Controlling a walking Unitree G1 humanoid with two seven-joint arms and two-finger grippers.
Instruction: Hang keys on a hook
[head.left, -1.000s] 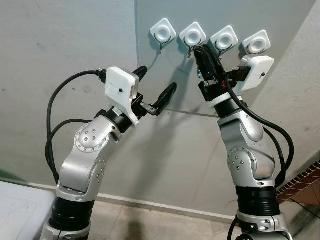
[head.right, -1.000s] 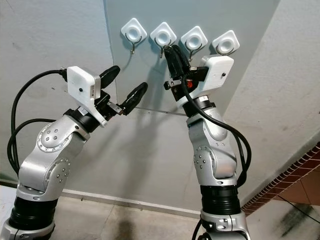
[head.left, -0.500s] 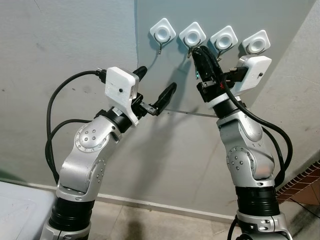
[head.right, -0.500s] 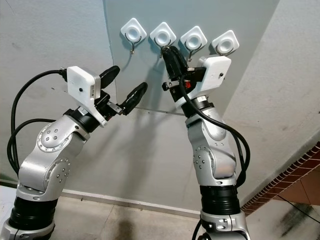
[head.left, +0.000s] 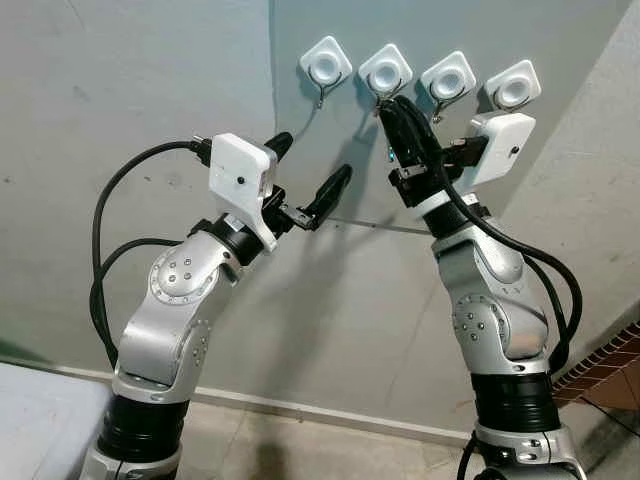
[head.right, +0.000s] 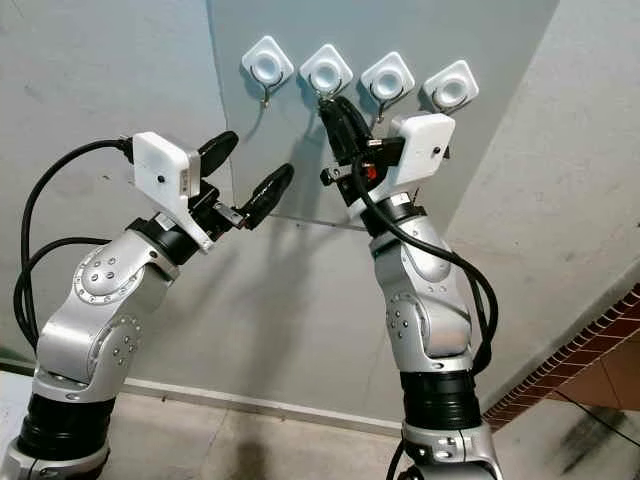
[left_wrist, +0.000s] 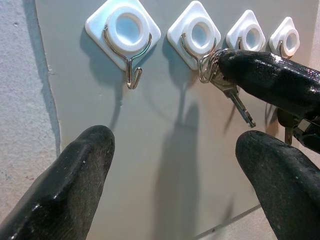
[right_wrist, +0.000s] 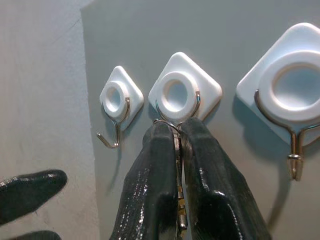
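As the right hand (right_wrist: 177, 145) pinches keys (left_wrist: 231, 95) at the hook (left_wrist: 202, 65), left hand (left_wrist: 175, 165) (wide) waits apart

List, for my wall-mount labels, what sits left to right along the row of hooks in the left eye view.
First hook → second hook, with the right gripper bringing the keys up to it → third hook → fourth hook.

hooks (left_wrist: 131, 70): shiny bent metal wire on smooth white plastic pads
keys (left_wrist: 234, 97): dull silver metal
right gripper (right_wrist: 178, 137): black, glossy, a bit bumpy
arms (head.left: 180, 300): smooth silver metal
wall (head.left: 120, 90): grey, matt, rough
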